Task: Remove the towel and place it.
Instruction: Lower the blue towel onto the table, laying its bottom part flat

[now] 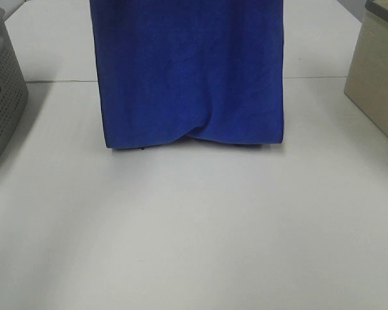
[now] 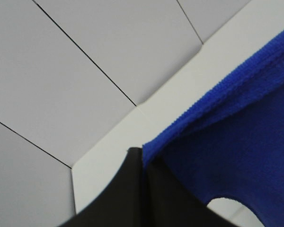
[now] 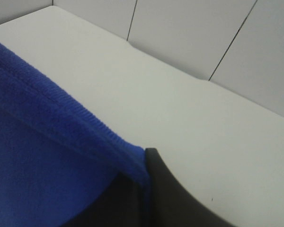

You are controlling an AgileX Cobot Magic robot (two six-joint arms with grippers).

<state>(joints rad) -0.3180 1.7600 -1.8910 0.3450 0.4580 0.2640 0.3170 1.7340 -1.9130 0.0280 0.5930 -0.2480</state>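
The towel (image 1: pixel 191 71), deep royal blue and plush, hangs like a curtain from above the exterior high view. Its lower edge rests on the white table (image 1: pixel 194 226). Neither gripper shows in that view. In the left wrist view my left gripper (image 2: pixel 143 189) has its black fingers pressed together on the towel's stitched edge (image 2: pixel 213 94) at a corner. In the right wrist view my right gripper (image 3: pixel 146 189) is shut the same way on the towel's other upper corner (image 3: pixel 61 113). The white tag is not in view.
A grey perforated basket (image 1: pixel 1 90) stands at the table's left edge. A beige box (image 1: pixel 378 77) stands at the right edge. Small dark parts (image 1: pixel 130 148) show under the towel's lower edge. A seam crosses the table behind the towel.
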